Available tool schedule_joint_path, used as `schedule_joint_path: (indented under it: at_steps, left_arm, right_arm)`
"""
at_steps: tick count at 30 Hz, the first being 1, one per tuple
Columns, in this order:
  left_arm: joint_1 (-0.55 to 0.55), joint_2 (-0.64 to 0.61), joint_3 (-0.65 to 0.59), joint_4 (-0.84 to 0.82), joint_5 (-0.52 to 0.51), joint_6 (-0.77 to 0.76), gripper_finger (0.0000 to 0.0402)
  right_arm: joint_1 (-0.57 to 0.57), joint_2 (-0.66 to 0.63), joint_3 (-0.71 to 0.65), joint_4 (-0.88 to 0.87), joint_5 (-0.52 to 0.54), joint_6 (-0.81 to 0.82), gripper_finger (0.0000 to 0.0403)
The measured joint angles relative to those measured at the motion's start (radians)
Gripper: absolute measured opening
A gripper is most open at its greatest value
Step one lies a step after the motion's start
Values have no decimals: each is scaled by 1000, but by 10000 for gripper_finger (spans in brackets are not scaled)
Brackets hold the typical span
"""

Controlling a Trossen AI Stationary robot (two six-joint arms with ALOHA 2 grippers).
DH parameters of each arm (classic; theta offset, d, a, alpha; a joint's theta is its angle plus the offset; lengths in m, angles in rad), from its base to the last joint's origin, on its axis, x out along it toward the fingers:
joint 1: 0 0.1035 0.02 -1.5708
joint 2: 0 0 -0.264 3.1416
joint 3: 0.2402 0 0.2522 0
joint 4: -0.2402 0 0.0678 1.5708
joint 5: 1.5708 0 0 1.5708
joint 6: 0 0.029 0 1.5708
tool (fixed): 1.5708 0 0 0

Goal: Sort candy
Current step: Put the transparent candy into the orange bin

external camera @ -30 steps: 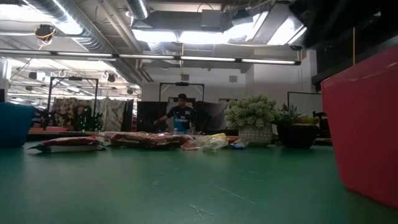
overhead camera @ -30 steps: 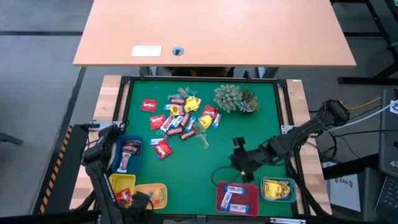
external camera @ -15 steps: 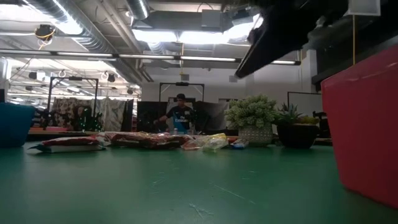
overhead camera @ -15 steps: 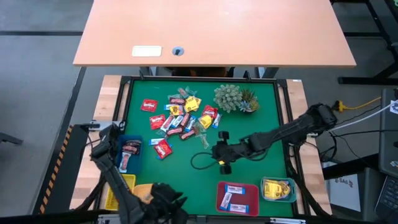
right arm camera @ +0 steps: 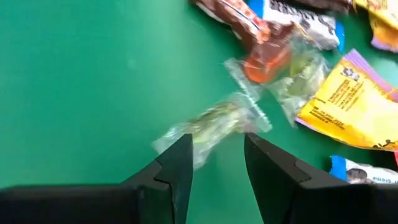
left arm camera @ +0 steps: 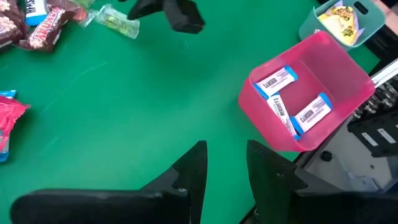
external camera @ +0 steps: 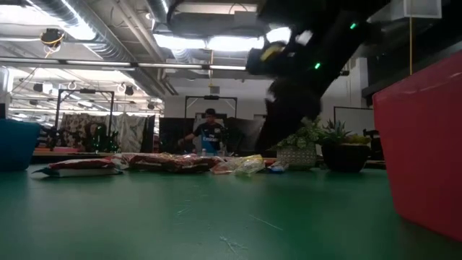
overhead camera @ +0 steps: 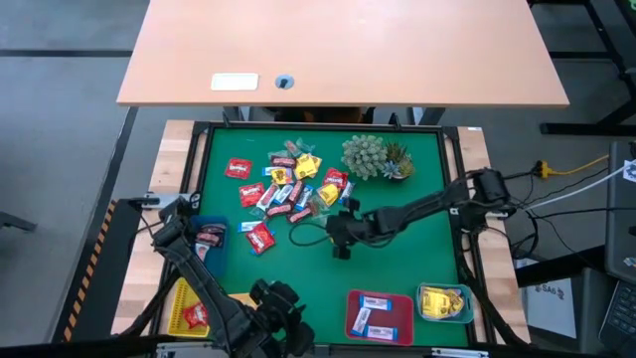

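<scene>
The candy (overhead camera: 290, 183) lies in a heap on the green mat, left of the plant; it also shows in the low view (external camera: 173, 163). One clear-wrapped greenish sweet (right arm camera: 211, 126) lies apart on the mat, at the heap's near right. My right gripper (overhead camera: 332, 231) is open and empty above the mat, and its fingertips (right arm camera: 214, 146) are just short of that sweet. My left gripper (overhead camera: 280, 304) is open and empty over the mat's near edge (left arm camera: 225, 158), left of the red tray (left arm camera: 311, 93).
A spiky plant (overhead camera: 373, 156) stands at the far right of the mat. A blue tray (overhead camera: 206, 244) and a yellow tray (overhead camera: 194, 310) stand at the left. A red tray (overhead camera: 380, 316) with blue-and-white sweets and a teal tray (overhead camera: 444, 301) with yellow ones stand at the near right.
My right gripper has gone from beside the red tray toward the table's far left, to the loose clear sweet by the heap. My left gripper has gone along the near edge toward the table's right, away from the yellow tray.
</scene>
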Motion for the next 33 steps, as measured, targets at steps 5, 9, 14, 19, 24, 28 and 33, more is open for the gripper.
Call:
schedule_joint_path:
  at_steps: [5, 9, 14, 19, 24, 28, 33]
  left_arm:
    - [-11, 0, 0, 0, 1, 3, 99]
    - [-23, 0, 0, 0, 1, 2, 99]
    - [-37, 0, -1, 0, 1, -9, 99]
    - [-47, 0, -1, 0, 1, -10, 99]
    - [-49, 0, -1, 0, 1, -10, 99]
    - [-49, 0, -1, 0, 1, -9, 99]
    - [-49, 0, -1, -11, 1, -9, 99]
  right_arm:
    - [-45, 48, 0, 48, -86, 0, 143]
    - [-67, 81, 1, 82, -163, 1, 143]
    - [-67, 111, 5, 132, -190, 0, 143]
    - [-67, 127, 5, 166, -224, -2, 135]
    - [-67, 129, 3, 190, -238, -5, 78]
    - [-66, 130, 3, 200, -243, -7, 13]
    - [-66, 130, 2, 200, -244, -12, 15]
